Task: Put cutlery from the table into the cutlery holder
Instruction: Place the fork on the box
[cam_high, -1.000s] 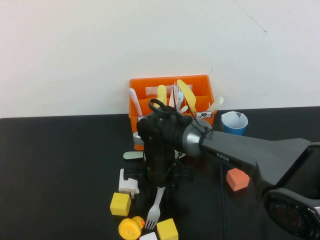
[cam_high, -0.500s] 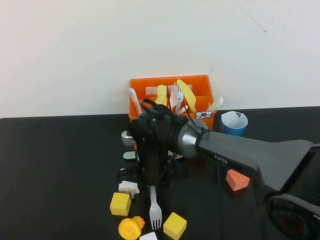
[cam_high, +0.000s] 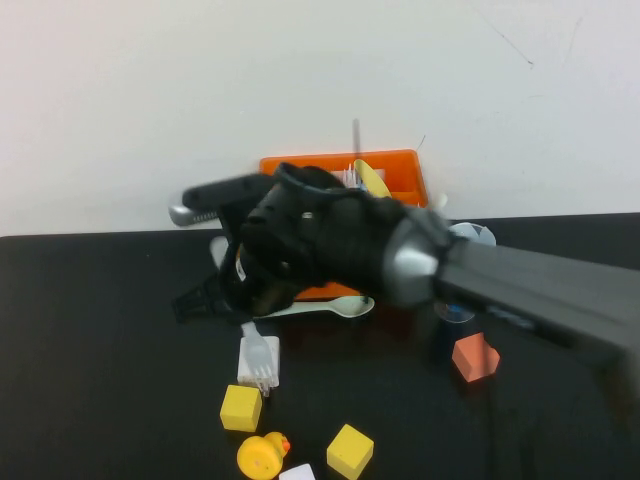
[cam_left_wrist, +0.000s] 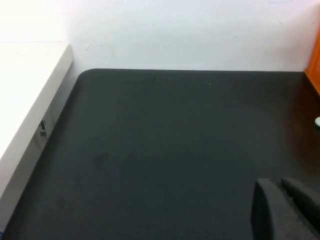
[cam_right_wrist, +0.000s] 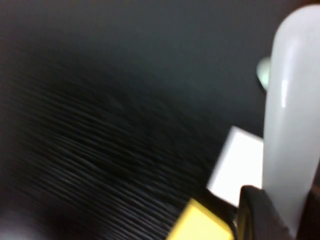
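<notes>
My right gripper is shut on the light grey fork and holds it off the black table, tines down over a white block. In the right wrist view the fork handle runs between the fingers. The mint-green spoon lies on the table just in front of the orange cutlery holder, which my right arm mostly hides. Several yellow and white utensils stand in the holder. My left gripper is shut and empty over bare table far to the left, out of the high view.
Two yellow blocks and a yellow duck sit at the front. An orange block lies to the right. A blue cup stands beside the holder, mostly hidden. A white ledge borders the table's left edge.
My right arm has lifted the fork off the table and swung up and left with it. The mint spoon, partly hidden under the arm before, now shows more.
</notes>
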